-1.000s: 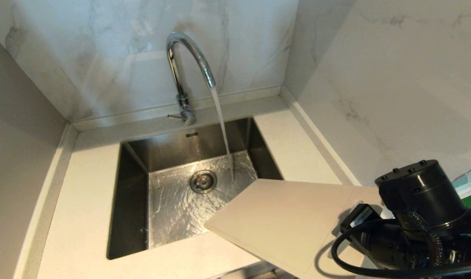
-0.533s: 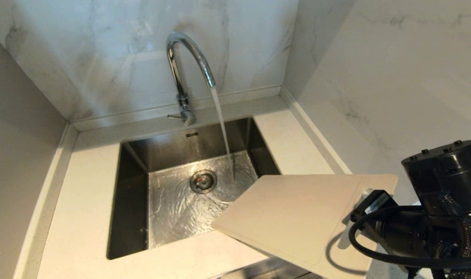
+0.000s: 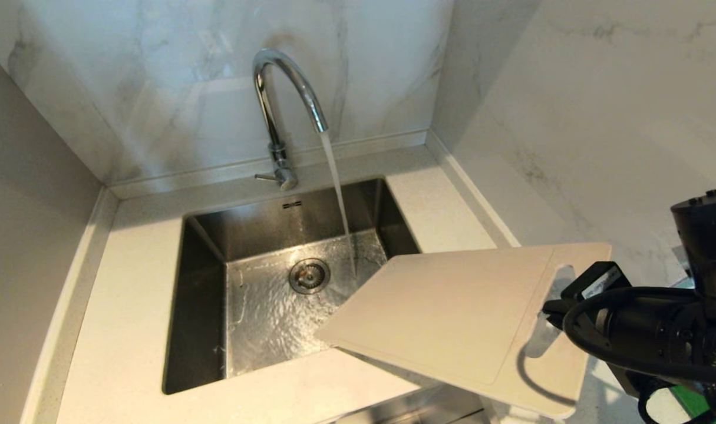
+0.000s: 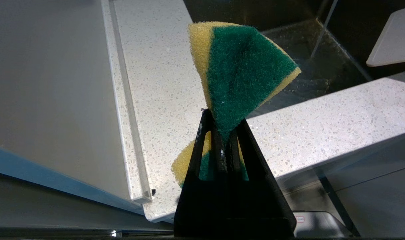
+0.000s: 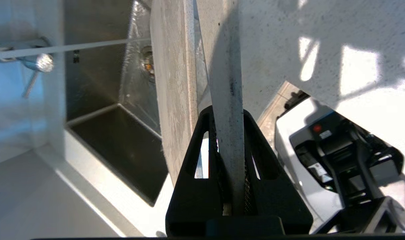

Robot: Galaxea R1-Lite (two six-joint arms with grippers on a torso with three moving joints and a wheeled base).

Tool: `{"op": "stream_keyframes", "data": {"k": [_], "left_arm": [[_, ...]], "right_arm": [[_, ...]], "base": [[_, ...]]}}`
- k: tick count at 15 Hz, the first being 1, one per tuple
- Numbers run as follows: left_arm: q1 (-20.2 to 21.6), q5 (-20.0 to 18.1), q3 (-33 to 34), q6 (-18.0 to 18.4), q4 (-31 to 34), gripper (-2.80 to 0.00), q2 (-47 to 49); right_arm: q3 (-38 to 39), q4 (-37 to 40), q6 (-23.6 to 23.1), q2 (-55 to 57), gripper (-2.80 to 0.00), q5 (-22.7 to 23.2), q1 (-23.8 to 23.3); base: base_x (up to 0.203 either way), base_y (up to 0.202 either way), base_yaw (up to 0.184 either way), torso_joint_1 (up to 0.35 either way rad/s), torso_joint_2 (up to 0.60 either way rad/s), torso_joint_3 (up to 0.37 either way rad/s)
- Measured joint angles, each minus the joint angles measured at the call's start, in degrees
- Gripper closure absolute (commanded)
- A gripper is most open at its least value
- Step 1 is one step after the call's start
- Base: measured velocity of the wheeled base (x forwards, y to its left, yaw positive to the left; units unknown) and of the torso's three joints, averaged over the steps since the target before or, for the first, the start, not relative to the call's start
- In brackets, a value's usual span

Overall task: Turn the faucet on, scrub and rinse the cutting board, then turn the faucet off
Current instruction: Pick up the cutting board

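Observation:
The chrome faucet [image 3: 275, 106] runs a steady stream into the steel sink [image 3: 204, 247]. Right of the sink, the off-white cutting board [image 3: 452, 312] hangs tilted above the counter, its low corner over the basin and clear of the stream. My right gripper [image 3: 561, 300] is shut on the board's handle end beside the cutout. In the right wrist view the board's edge [image 5: 224, 66] sits pinched in the gripper [image 5: 226, 111]. My left gripper [image 4: 224, 116] is outside the head view, held up above the counter's front left corner. It is shut on a yellow-and-green sponge [image 4: 242, 66].
Marble walls close in behind and to the right of the speckled counter [image 3: 134, 306]. A grey panel stands on the left. A bit of green mat [image 3: 696, 403] shows under my right arm. The robot's own base [image 5: 339, 150] sits below the counter edge.
My right arm has risen and drawn to the right, lifting the board's handle end. The board now tilts more steeply toward the sink. The water keeps running.

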Motion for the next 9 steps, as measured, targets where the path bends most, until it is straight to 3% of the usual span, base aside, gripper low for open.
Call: {"op": "stream_keyframes", "data": {"k": [9], "left_arm": [[0.00, -0.05, 0.00, 0.00, 0.00, 0.00, 0.00]], "right_arm": [[0.00, 0.05, 0.60, -4.08, 0.00, 7.06, -2.35]], "base": [[0.000, 0.000, 0.000, 0.000, 0.00, 0.000]]}}
